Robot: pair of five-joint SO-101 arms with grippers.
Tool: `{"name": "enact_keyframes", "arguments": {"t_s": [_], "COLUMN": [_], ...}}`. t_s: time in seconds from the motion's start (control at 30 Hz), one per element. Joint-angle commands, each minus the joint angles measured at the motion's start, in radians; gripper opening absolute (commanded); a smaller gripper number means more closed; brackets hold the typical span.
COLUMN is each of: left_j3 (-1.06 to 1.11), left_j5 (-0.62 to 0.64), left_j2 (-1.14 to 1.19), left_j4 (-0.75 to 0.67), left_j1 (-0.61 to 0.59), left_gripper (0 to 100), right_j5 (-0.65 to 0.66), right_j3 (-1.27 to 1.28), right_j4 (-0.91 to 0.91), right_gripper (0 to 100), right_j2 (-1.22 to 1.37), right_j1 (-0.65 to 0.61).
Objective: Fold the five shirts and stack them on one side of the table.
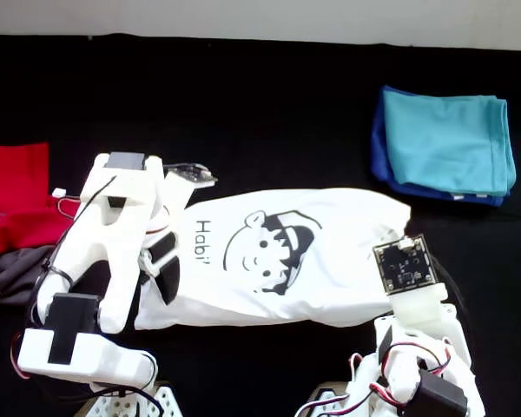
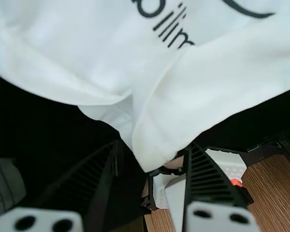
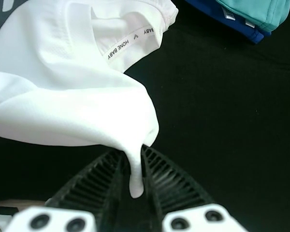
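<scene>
High view gives you the count: two of the five shirts are finished, a folded teal cotton shirt [image 1: 447,139] lying on top of a folded royal-blue shirt [image 1: 382,165] at the far right side of the black-covered table [image 1: 243,113]. A white cotton shirt [image 1: 330,261] with a black cartoon face print lies in the middle, between both arms, and it is only partly folded. At the left edge a crumpled red shirt [image 1: 17,191] and a dark grey shirt [image 1: 13,269] touching it wait unfolded. Left wrist view: the left gripper [image 2: 154,145] has its jaws clearly apart, and a doubled edge of the white shirt hangs between them, touching one jaw; I judge it is not pinched firmly. Right wrist view: the right gripper [image 3: 132,154] is nearly closed, with a thin corner of the white shirt, near the neck label [image 3: 130,41], squeezed between its ribbed pads [image 3: 164,169]. As I judge it, you are partway through the third shirt; three shirts must be folded and stacked.
</scene>
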Motion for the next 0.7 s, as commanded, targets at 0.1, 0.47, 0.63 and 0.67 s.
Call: {"name": "enact_keyframes", "arguments": {"t_s": [0.1, 0.47, 0.63, 0.67], "left_j3": [0.001, -0.004, -0.007, -0.01], "left_j5": [0.008, 0.009, 0.009, 0.009], "left_j2": [-0.004, -0.012, -0.012, -0.013], "left_j4": [-0.048, -0.046, -0.044, -0.044], "left_j1": [0.001, 0.002, 0.002, 0.002], "left_gripper": [21, 2, 3, 3], "right_j5": [0.008, 0.006, 0.006, 0.006], "right_j3": [0.012, 0.012, 0.012, 0.013], "right_j4": [0.005, 0.005, 0.005, 0.005], "right_gripper": [0.6, 0.6, 0.6, 0.6], "right_j2": [-0.002, -0.002, -0.002, -0.002], "right_j1": [-0.001, -0.001, -0.001, -0.001]}}
